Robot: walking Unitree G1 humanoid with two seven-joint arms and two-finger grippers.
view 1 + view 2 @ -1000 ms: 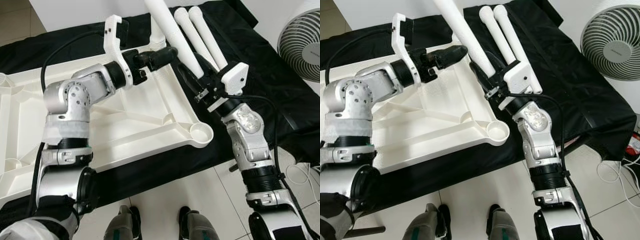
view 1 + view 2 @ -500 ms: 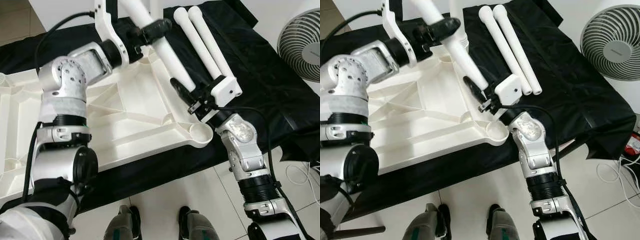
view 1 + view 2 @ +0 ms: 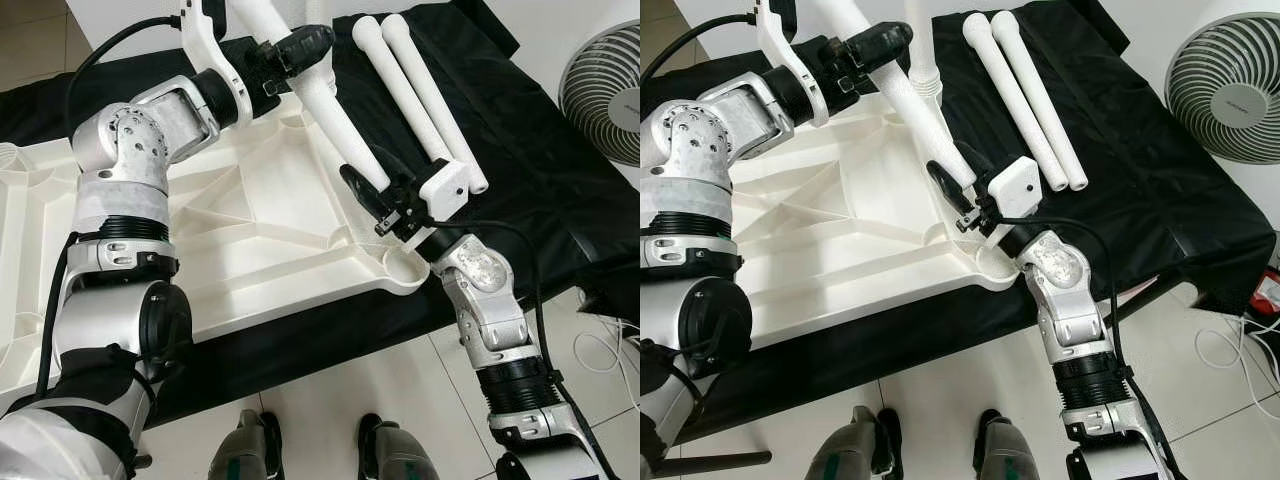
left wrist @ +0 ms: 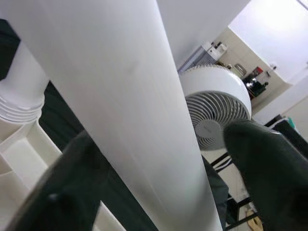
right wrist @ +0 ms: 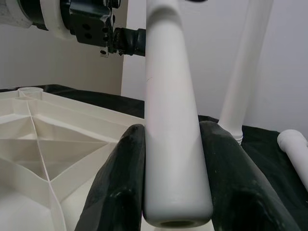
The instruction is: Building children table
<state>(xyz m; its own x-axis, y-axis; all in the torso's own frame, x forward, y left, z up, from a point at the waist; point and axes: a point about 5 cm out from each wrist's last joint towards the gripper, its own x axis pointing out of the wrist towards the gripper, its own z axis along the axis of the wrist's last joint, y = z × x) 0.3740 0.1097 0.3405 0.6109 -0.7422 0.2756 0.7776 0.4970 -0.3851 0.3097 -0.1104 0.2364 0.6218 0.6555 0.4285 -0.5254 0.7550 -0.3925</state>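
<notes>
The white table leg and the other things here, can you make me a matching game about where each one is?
Things:
1. long white plastic table leg
2. two spare white table legs
3. white ribbed table top
4. round grey fan

Places:
A. lying side by side on the black cloth
B. upside down on the cloth
C. at the robot's far right, off the cloth
D. held by the right gripper, with the left gripper open around it

Pairs: 1-D, 2-A, 3-B, 4-C
</notes>
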